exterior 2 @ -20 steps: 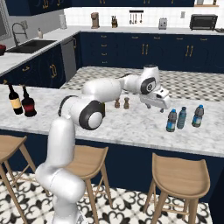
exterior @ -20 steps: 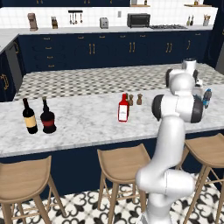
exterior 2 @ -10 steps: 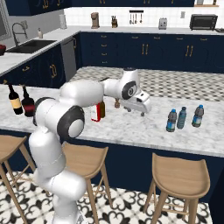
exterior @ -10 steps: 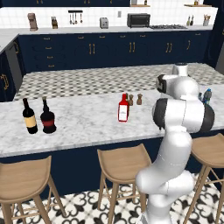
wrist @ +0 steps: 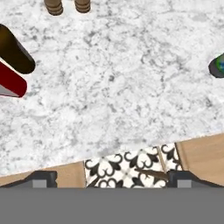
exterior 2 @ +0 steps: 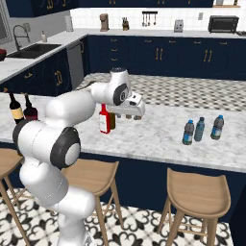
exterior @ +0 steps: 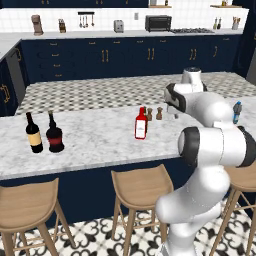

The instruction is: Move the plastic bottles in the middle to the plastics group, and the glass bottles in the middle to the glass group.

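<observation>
Swinging leftward from the water bottles over the last second, my arm now has the gripper (exterior 2: 136, 111) hanging above the marble counter (exterior 2: 158, 132) just right of the middle pair, and the jaws stand wide apart with nothing between them. From the right base view I see the red bottle (exterior 2: 104, 119) with its white label upright on the counter, with the slim brown bottle (exterior 2: 112, 120) close beside it, partly behind the arm. From the left base view the red bottle (exterior: 141, 124) stands in the middle of the counter with the brown bottle mostly hidden behind it, and two small brown shakers (exterior: 154, 114) sit just behind it. The glass group, a yellow-labelled wine bottle (exterior: 33, 134) and a squat red-labelled one (exterior: 54, 135), stands well apart at the left end. Three water bottles (exterior 2: 200, 129) form the plastics group at the right end, all upright. Looking down through the hand view, I see marble, the lower parts of the red and brown bottles at the left edge, the shakers (wrist: 68, 6) at the top, and the dark base of a water bottle at the right edge.
</observation>
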